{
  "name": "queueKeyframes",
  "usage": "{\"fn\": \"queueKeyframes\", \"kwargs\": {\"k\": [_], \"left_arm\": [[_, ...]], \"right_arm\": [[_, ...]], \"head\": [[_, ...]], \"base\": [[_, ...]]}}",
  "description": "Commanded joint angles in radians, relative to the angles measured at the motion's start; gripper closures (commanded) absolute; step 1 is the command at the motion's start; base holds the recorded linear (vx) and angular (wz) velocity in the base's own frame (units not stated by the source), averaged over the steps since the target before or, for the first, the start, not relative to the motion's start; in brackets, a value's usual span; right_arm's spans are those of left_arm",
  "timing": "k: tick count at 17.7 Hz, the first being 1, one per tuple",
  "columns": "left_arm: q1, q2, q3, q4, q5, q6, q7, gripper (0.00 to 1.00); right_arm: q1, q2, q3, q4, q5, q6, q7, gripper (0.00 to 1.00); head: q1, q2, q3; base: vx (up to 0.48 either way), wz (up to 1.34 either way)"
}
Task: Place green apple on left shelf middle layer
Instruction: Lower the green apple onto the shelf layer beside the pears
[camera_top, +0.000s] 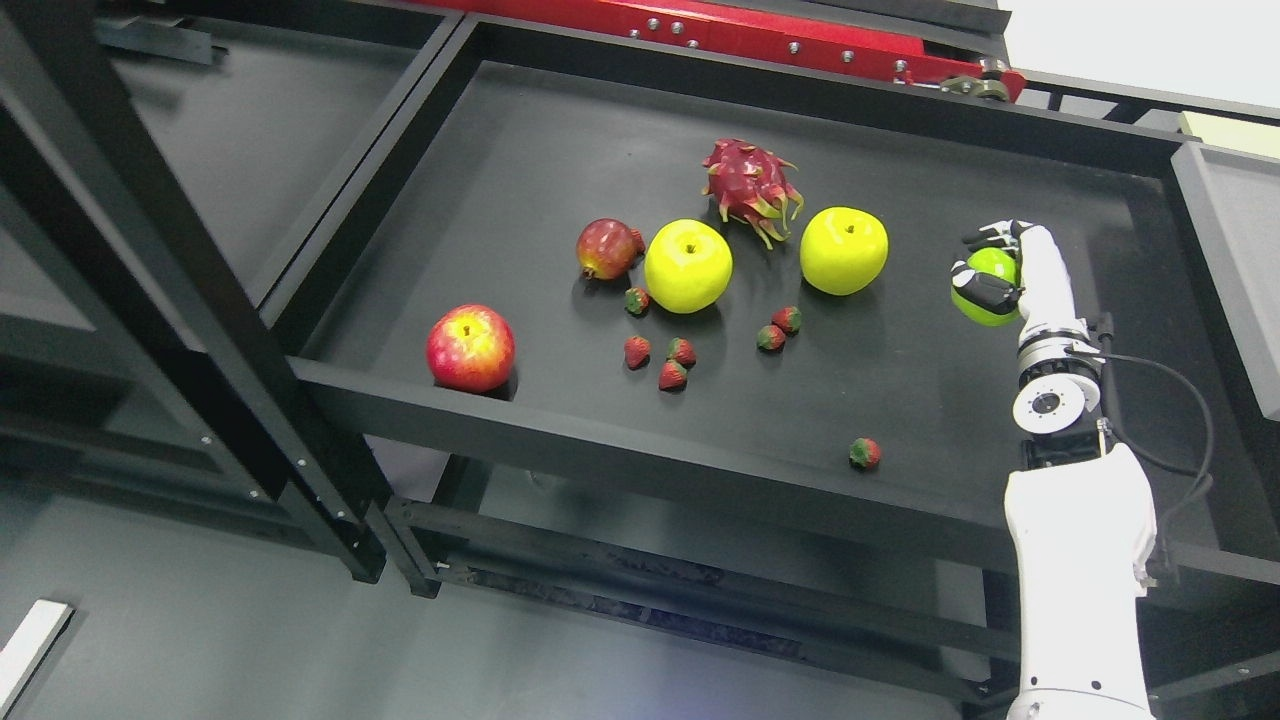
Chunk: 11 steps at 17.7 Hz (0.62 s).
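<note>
Head view: your right hand has its fingers wrapped round the green apple, held above the black shelf, well right of the dragon fruit. Grasp judged complete. Outstanding: carry to left shelf, middle layer; release. Left arm not seen.

A red apple sits at the front left; a pomegranate, two yellow apples and a dragon fruit lie farther back. Small strawberries lie scattered between them; one strawberry sits apart near the front edge.
</note>
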Motion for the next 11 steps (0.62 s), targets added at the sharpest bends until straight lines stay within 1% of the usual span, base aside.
{"fn": "queueKeyframes", "kwargs": {"k": [1,7,8,9,10,11], "left_arm": [[0.000,0.017,0.000,0.000,0.000,-0.001,-0.001,0.00],[0.000,0.017,0.000,0.000,0.000,-0.001,-0.001,0.00],[0.000,0.017,0.000,0.000,0.000,-0.001,-0.001,0.00],[0.000,0.017,0.000,0.000,0.000,-0.001,0.001,0.00],[0.000,0.017,0.000,0.000,0.000,-0.001,0.001,0.00],[0.000,0.017,0.000,0.000,0.000,-0.001,0.001,0.00]], "right_arm": [[-0.004,0.013,0.117,0.073,-0.006,0.006,0.015,0.93],[-0.004,0.027,0.120,0.073,-0.006,0.003,0.018,0.92],[-0.003,0.029,0.120,0.073,-0.006,0.003,0.018,0.89],[0.002,0.029,0.120,0.072,-0.007,0.000,0.018,0.78],[0.009,0.029,0.122,0.070,-0.012,-0.001,0.016,0.45],[0.011,0.029,0.122,0.069,-0.016,-0.001,0.016,0.10]], "head": [[0.0000,0.000,0.000],[0.0000,0.000,0.000],[0.0000,0.000,0.000],[0.0000,0.000,0.000],[0.0000,0.000,0.000],[0.0000,0.000,0.000]], "base": [[0.107,-0.20],[0.069,-0.12],[0.037,-0.05],[0.019,-0.03],[0.019,-0.03],[0.000,0.00]]}}
